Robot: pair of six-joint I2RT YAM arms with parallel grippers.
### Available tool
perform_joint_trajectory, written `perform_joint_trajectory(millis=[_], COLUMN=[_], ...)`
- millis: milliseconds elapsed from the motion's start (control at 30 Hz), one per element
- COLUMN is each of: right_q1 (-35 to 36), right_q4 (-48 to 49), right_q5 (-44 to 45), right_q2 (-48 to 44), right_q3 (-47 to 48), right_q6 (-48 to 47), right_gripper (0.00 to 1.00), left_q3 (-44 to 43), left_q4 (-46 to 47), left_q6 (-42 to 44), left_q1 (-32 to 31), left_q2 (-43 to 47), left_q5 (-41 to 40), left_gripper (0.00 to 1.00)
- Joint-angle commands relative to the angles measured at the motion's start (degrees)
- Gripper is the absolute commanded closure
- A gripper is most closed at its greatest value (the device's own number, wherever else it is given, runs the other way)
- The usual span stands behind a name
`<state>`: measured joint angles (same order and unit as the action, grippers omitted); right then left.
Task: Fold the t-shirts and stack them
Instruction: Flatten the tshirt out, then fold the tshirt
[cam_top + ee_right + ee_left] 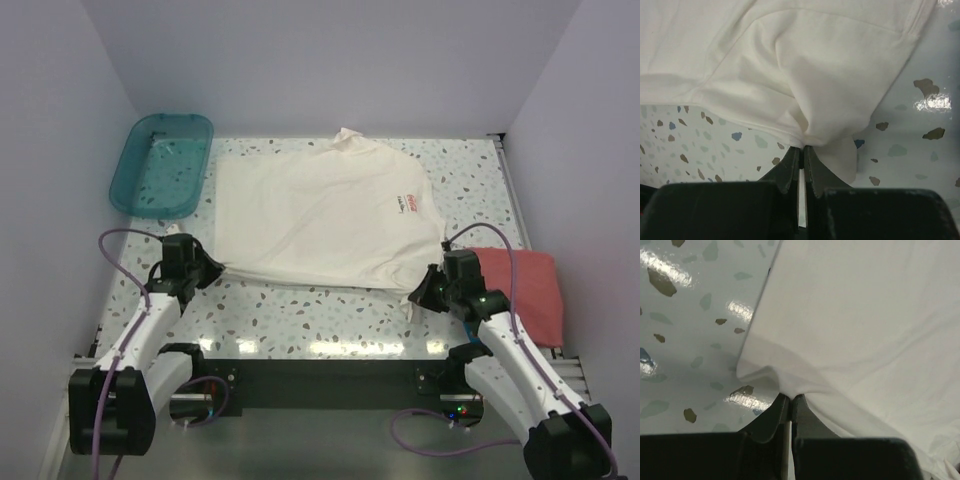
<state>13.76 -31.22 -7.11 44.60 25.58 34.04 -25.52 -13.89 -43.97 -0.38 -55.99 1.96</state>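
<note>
Pale lilac walls (330, 60) close in on three sides of a glossy white table (300, 310) flecked with grey, teal and brown chips — bright streaks of reflected light glint along its near edge.

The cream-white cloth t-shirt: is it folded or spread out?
Spread out. The cream-white cloth t-shirt lies flat and wide across the speckled table.

Bright, even light from overhead; only a thin soft shadow under the near edge of the cream-white t-shirt (320, 215). Glare streaks lie along the near edge of the glossy worktop (300, 310), with white hotspots in both wrist views. There the cloth is not washed out and its folds are clear.
</note>
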Motion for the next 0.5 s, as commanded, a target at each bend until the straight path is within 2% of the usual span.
perform_joint_trajectory(millis=[0, 100, 300, 467], right_q1=[0.04, 0.13, 0.04, 0.13], right_q4=[-2.34, -3.32, -4.2, -3.76], right_q5=[-3.43, -4.4, -1.68, 1.39], right_q2=[-3.55, -4.69, -2.77, 3.11], right_q3=[-0.8, -0.45, 4.46, 11.67], right_q6=[1.99, 1.82, 2.17, 0.95], right_gripper=[1.0, 0.94, 0.99, 1.0], left_q3=[2.49, 3.28, 1.79, -5.14], left_q4=[0.45, -0.43, -0.61, -0.87], left_q6=[-1.65, -1.39, -0.95, 0.11], left_q1=[0.38, 0.38, 0.38, 0.38], left_q2=[3.6, 4.31, 3.34, -0.87], left_q5=[-1.78, -1.87, -1.78, -4.24], left_gripper=[1.0, 1.0, 1.0, 1.0])
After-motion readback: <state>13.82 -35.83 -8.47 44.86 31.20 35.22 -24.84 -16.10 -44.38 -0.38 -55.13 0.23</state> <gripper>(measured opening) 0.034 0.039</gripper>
